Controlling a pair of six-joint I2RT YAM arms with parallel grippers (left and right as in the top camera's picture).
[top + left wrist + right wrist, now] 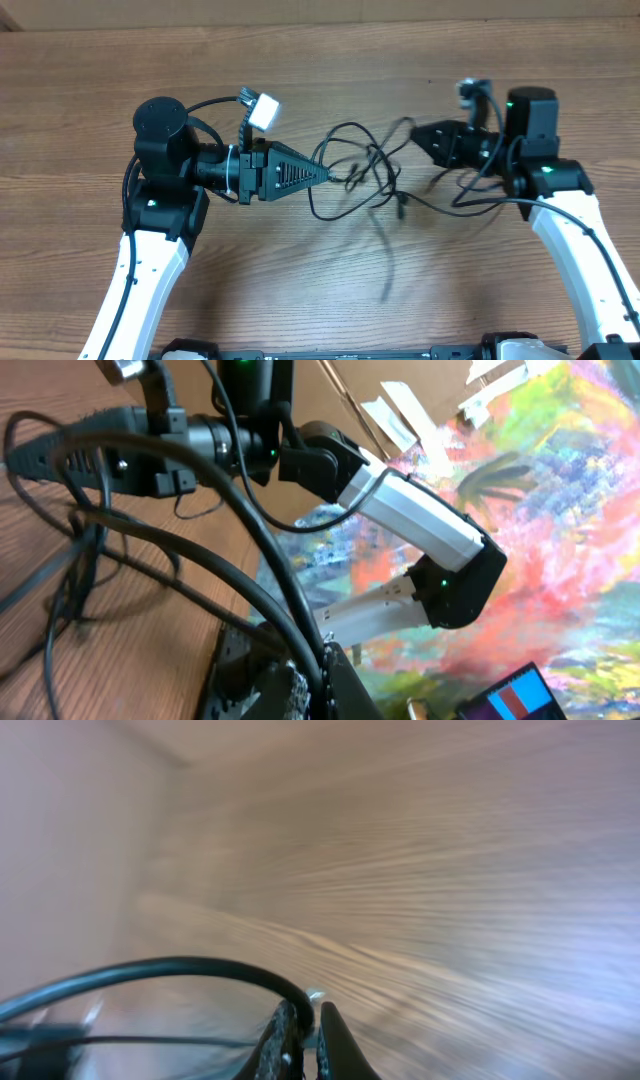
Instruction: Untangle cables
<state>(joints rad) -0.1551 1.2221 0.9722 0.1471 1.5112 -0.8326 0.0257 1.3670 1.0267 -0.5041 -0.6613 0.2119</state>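
1. While both arms face each other across the table (300, 60), the cables (372, 170) sit as one loose knot between them, mid-table. It's partly lifted, not lying flat.
2. Your left gripper (325, 172) is closed right down, pinching a strand at the knot's left edge. It points straight at the tangle, so any pull runs above the tabletop.
3. Your right gripper (418, 134) is clamped fully too. In the right wrist view its fingers (338, 1050) press together with a black loop (180, 963) running in between them, so it has a cable on the knot's right side.
4. Why two opposite grips, as a judgement: one side anchors and the other draws away, so loops slide open instead of the whole bundle dragging.
5. A trailing strand (387, 265) runs down toward the arm bases. It's blurred and free of both grippers.
6. Progress looks early: strands cross in the middle and nothing is laid out separately yet.
7. Risk: a straight pull apart may cinch the crossing tighter, so a gentle, slightly raised pull looks safer.
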